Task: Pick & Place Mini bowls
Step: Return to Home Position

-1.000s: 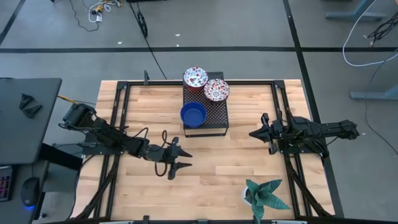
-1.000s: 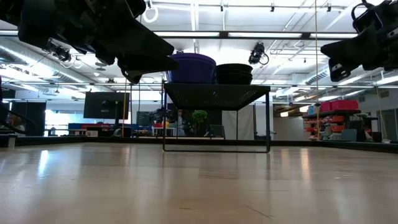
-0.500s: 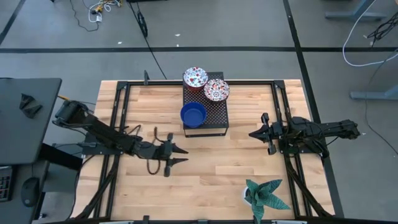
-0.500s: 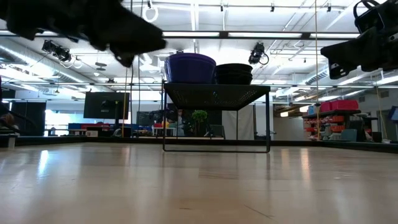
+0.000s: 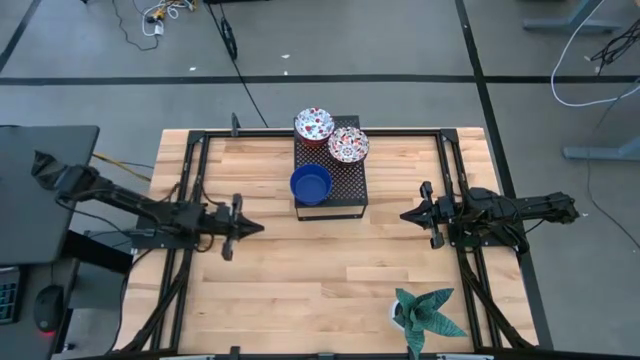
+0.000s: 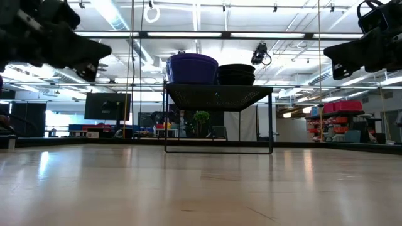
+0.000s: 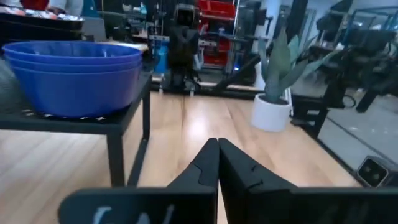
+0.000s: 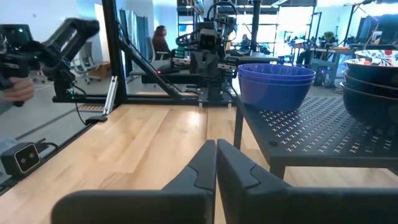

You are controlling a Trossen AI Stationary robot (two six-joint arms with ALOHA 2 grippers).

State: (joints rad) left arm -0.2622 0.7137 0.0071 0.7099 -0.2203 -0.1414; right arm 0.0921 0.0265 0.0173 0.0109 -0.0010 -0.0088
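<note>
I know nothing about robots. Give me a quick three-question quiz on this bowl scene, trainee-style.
1. True or false: the glossy cobalt blue bowls sit on the light wooden table, beside the black perforated metal shelf.
2. The dark left gripper and right gripper are: A) holding bowls B) shut and empty C) wide open.
3. How many bowl stacks stand on the shelf?
Key: 1 false, on the shelf; 2 B; 3 three: one blue, two of white red-patterned bowls.

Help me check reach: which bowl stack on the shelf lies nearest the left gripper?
The solid blue stack, the only unpatterned one; both patterned stacks sit farther off.
</note>
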